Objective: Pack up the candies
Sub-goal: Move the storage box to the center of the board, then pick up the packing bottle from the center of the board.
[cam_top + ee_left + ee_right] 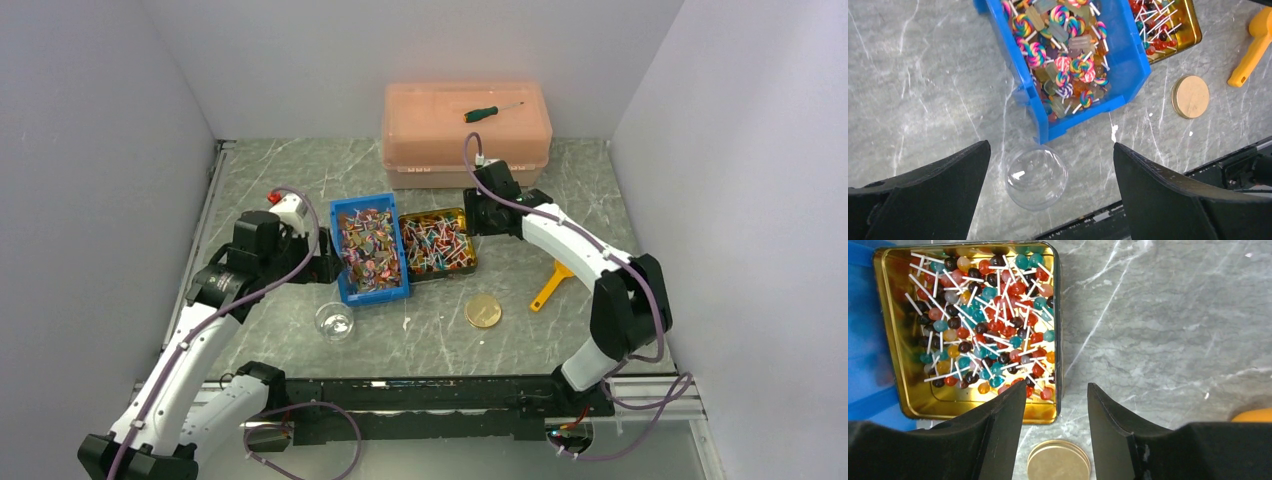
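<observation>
The candies (pixel 1068 65) lie heaped in the blue bin (pixel 1130 55) and the gold tin (pixel 948 407) beside it, the left gripper (pixel 1050 147) gaping wide above a clear cup (pixel 1036 176), the right gripper (pixel 1057 387) part-open and empty over the tin's corner

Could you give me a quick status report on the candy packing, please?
Left tool open, empty, above clear dome. Right tool open, empty, over gold tin rim. Candies heaped in blue bin and tin. Nothing blocking.
</observation>
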{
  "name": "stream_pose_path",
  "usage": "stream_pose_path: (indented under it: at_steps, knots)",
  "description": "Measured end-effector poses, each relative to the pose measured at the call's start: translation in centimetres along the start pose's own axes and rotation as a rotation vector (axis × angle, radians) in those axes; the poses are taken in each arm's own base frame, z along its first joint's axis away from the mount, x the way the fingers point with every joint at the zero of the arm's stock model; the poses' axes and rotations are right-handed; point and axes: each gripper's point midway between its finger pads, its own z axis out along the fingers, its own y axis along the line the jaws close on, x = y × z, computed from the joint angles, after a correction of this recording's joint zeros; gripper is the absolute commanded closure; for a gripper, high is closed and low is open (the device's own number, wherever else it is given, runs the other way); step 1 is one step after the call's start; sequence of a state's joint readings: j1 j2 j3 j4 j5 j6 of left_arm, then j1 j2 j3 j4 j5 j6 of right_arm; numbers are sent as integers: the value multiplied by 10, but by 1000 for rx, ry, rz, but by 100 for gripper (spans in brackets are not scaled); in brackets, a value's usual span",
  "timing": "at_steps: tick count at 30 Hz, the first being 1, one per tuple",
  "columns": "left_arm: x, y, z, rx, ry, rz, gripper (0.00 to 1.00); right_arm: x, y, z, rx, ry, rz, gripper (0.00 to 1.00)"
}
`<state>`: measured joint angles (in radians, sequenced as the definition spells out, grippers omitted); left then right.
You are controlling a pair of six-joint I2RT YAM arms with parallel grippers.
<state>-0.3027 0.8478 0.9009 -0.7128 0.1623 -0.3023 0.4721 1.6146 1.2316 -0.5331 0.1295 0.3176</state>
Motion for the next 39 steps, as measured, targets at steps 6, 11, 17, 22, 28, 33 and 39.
stream_pose_path:
  at_steps: [6,11,17,22,28,33,39]
  knots:
    - [19,4,-7,-43,72,-95,0,-5,-6,-29,5,-38,0,48]
    - [38,8,-13,-83,141,-167,6,-2,-10,-59,-16,-84,8,48]
    - [66,13,-17,-123,226,-250,17,7,-8,-85,-74,-121,22,48]
    - [91,19,-20,-167,308,-299,25,19,-5,-93,-110,-113,33,48]
    - [107,24,-20,-216,365,-342,30,35,-4,-92,-133,-84,44,48]
    - [124,31,-14,-266,446,-372,36,40,-3,-97,-151,-85,54,49]
    - [135,38,-6,-319,504,-391,46,49,-6,-103,-156,-95,66,49]
